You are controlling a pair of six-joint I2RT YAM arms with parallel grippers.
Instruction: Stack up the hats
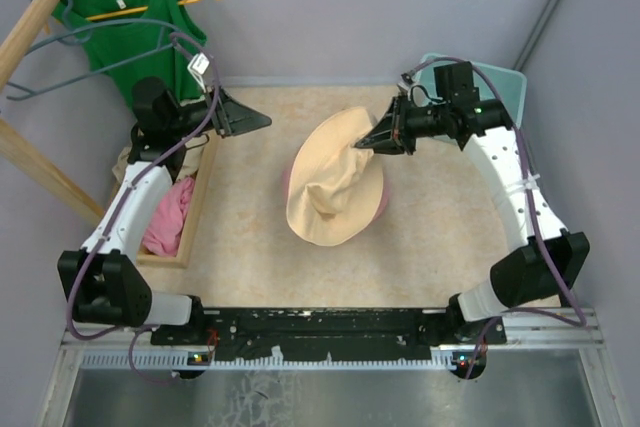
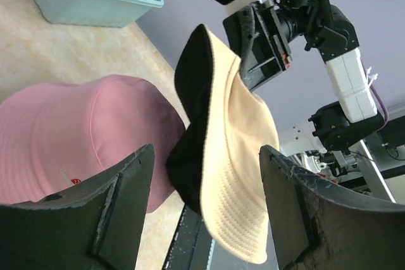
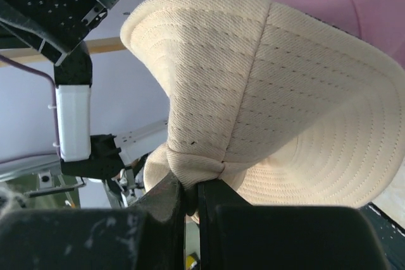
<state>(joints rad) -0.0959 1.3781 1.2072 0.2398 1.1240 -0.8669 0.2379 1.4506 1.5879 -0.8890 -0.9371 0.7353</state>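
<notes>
2 hats I see: right gripper [image 1: 366,144] clamped on crown of beige hat [image 1: 335,187], hat hanging over pink hat [image 2: 69,137]. Left gripper [image 1: 262,119] fingers spread apart, holding nothing.

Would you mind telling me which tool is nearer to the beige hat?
Right: the right tool is pinching the crown of the beige hat; the left tool hangs open, apart from it.
</notes>
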